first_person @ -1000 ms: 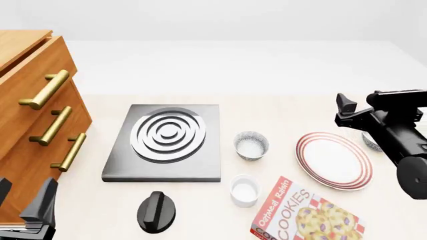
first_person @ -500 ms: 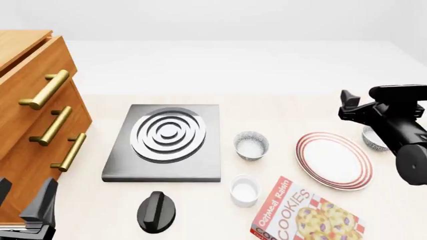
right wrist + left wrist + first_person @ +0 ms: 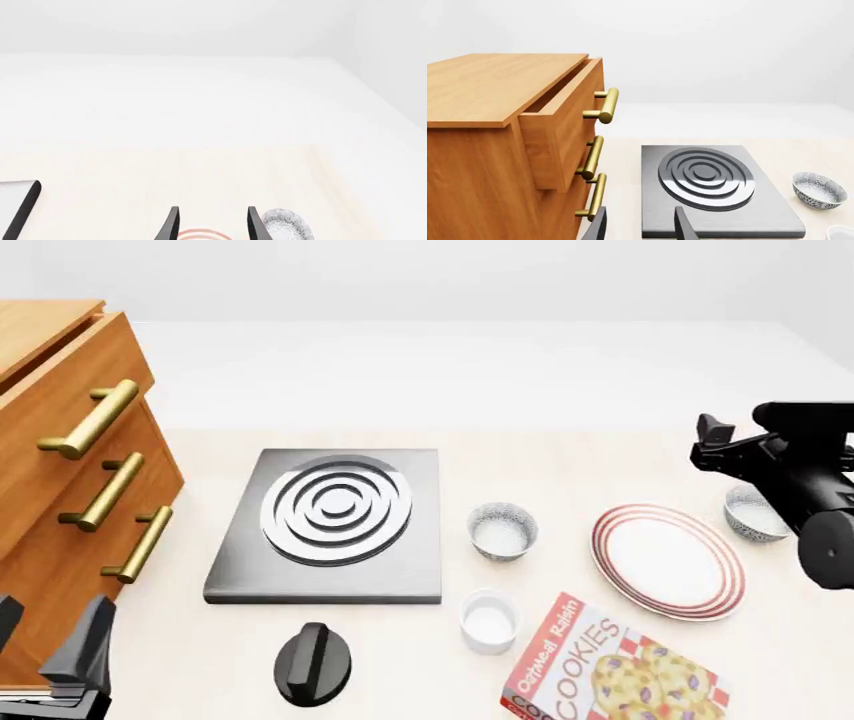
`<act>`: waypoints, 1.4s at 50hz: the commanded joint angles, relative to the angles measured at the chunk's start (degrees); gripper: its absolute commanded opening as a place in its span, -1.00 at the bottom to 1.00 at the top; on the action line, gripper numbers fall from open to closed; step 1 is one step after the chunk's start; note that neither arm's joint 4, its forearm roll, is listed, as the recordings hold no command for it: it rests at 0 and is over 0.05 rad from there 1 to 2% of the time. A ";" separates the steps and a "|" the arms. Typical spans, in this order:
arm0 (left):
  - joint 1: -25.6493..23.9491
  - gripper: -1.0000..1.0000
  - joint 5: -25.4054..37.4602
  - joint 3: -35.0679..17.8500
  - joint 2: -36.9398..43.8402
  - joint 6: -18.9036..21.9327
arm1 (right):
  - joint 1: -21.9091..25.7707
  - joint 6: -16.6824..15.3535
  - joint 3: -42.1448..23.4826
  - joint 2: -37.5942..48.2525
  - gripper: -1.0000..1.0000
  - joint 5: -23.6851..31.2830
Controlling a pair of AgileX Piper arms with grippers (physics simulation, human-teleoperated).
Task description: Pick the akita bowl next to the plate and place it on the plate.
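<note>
Akita bowl (image 3: pixel 750 514) seen resting just right of the plate (image 3: pixel 667 560).
Both end effectors, right (image 3: pixel 210 225) and left (image 3: pixel 639 226), are held released and empty.

Printed carton: a red cookie box (image 3: pixel 607 670) lying flat on the worktop (image 3: pixel 561 455), partly cut off by the lower edge of the front view.
Large wording: "COOKIES" in big white capitals, running slantwise along the box face.
Smaller wording: a line in pale script just above it, seemingly "Oatmeal Raisin"; the letters are small and not wholly certain.
Picture on box: round biscuits with dark spots beside the lettering; no readable words on them.
Further print: too small or cut off to read.
Wrist views: no legible lettering in either.
</note>
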 commanded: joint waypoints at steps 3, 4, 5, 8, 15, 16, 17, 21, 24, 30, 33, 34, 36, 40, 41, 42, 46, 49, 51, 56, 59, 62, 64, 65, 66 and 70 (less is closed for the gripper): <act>0.00 1.00 0.00 0.00 0.00 0.00 | -1.67 0.65 -1.27 1.28 1.00 0.40; 0.00 1.00 0.00 0.00 0.00 0.00 | -1.79 0.73 -1.35 1.36 1.00 0.43; 0.00 1.00 0.00 0.00 0.00 0.00 | -1.90 0.77 -1.43 1.43 1.00 0.46; 0.00 1.00 0.00 0.00 0.00 0.00 | -2.37 0.93 -1.63 1.77 1.00 0.49; 0.00 1.00 0.00 0.00 0.00 0.00 | -3.21 1.19 -2.36 2.08 1.00 1.00; 0.00 1.00 0.00 0.00 0.00 0.00 | -3.43 1.25 -2.51 2.19 1.00 1.06; 0.00 1.00 0.00 0.00 0.00 0.00 | -3.51 1.27 -2.59 2.25 1.00 1.08; 0.00 1.00 0.00 0.00 0.00 0.00 | -4.22 1.55 -3.14 2.69 1.00 1.33; 0.00 1.00 0.00 0.00 0.00 0.00 | -4.67 1.68 -3.62 2.99 1.00 1.54; 0.00 1.00 0.00 0.00 0.00 0.00 | -5.44 1.85 -4.34 3.80 1.00 1.64; 0.00 1.00 0.00 0.00 0.00 0.00 | -5.83 1.56 -4.60 4.63 1.00 1.25; 0.00 1.00 0.00 0.00 0.00 0.00 | -6.00 1.49 -4.83 5.07 1.00 1.14; 0.00 1.00 0.00 0.00 0.00 0.00 | -6.14 1.47 -5.04 5.40 1.00 1.12; 0.00 1.00 0.00 0.00 0.00 0.00 | -6.64 1.38 -5.70 6.94 1.00 0.82; 0.00 1.00 0.00 0.00 0.00 0.00 | -6.64 1.38 -5.70 6.94 1.00 0.82; 0.00 1.00 0.00 0.00 0.00 0.00 | -6.85 1.40 -5.97 7.56 1.00 0.71; 0.00 1.00 0.00 0.00 0.00 0.00 | -7.28 1.44 -6.27 8.56 1.00 0.43; 0.00 1.00 0.00 0.00 0.00 0.00 | -7.68 1.48 -6.60 9.40 1.00 0.24; 0.00 1.00 0.00 0.00 0.00 0.00 | -7.95 1.62 -6.93 9.80 1.00 0.36; 0.00 1.00 0.00 0.00 0.00 0.00 | -8.43 2.05 -7.47 10.06 1.00 0.78; 0.00 1.00 0.00 0.00 0.00 0.00 | -8.61 2.07 -7.47 10.01 1.00 0.75; 0.00 1.00 0.00 0.00 0.00 0.00 | -8.84 2.15 -7.57 10.06 1.00 0.83; 0.00 1.00 0.00 0.00 0.00 0.00 | -9.00 2.10 -7.56 10.14 1.00 0.74; 0.00 1.00 0.00 0.00 0.00 0.00 | -9.11 2.11 -7.59 10.19 1.00 0.72; 0.00 1.00 0.00 0.00 0.00 0.00 | -9.22 2.10 -7.61 10.23 1.00 0.71; 0.00 1.00 0.00 0.00 0.00 0.00 | -9.68 2.18 -7.70 10.33 1.00 0.76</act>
